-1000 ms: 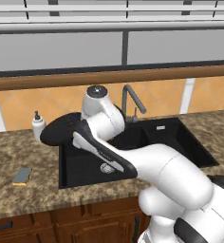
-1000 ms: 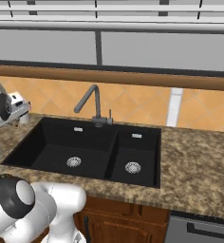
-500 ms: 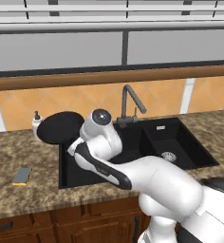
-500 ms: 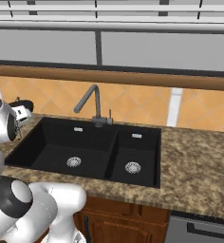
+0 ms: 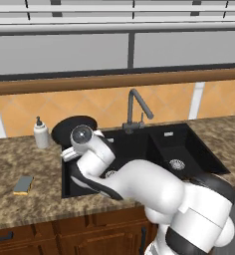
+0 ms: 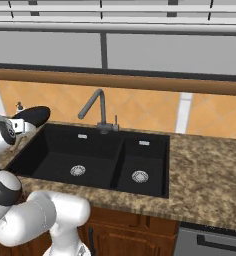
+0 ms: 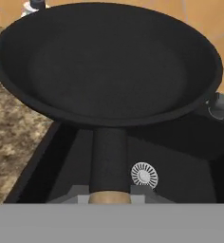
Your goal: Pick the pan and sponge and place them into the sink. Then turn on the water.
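My gripper (image 7: 109, 194) is shut on the handle of the black pan (image 7: 109, 61), whose tan wooden end shows between the fingers. The pan (image 5: 72, 127) hangs tilted over the left end of the black sink's (image 5: 139, 149) wide basin, close to the counter edge. In the right base view the pan (image 6: 32, 115) sits above the sink's (image 6: 155, 165) left rim, with the gripper (image 6: 21, 125) just below it. The grey-blue and yellow sponge (image 5: 24, 184) lies on the counter left of the sink. The dark faucet (image 5: 138, 107) shows no water.
A white soap pump bottle (image 5: 40, 133) stands at the back left, just beside the pan. Speckled brown counter (image 5: 20, 159) surrounds the sink. The round silver drain (image 7: 144, 174) lies below the pan handle. The narrower basin (image 6: 140, 167) is on the right.
The arm has folded lower, and the hand has dropped. The held pan has shifted slightly right, toward the sink's wide basin. The sponge has not moved.
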Motion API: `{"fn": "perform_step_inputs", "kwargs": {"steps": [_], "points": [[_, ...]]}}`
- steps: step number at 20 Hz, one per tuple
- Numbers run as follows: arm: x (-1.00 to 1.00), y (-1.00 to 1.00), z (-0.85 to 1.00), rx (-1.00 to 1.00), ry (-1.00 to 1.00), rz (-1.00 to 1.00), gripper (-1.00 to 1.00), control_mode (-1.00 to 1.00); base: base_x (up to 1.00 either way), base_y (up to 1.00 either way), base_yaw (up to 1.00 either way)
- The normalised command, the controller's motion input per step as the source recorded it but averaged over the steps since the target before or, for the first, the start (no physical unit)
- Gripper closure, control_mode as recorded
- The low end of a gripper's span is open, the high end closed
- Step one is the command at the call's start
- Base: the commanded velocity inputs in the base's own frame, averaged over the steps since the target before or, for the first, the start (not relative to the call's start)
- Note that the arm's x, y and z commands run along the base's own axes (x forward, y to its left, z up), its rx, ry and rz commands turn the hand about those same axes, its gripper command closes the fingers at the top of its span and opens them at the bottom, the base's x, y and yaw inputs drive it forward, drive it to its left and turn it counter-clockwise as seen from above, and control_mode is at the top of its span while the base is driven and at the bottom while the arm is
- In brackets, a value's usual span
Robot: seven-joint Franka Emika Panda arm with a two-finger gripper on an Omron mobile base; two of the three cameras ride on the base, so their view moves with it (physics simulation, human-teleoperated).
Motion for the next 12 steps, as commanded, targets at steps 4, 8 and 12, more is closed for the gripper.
{"fn": "perform_step_inputs", "kwargs": {"steps": [4,8,12], "points": [[0.15,0.19,0.00,0.10,0.09,-0.43,1.00,-1.00,0.00,0.00,0.00],[0.11,0.07,0.00,0.14,0.09,-0.38,1.00,-1.00,0.00,0.00,0.00],[0.03,0.00,0.00,0.19,0.02,-0.34,1.00,-1.00,0.00,0.00,0.00]]}}
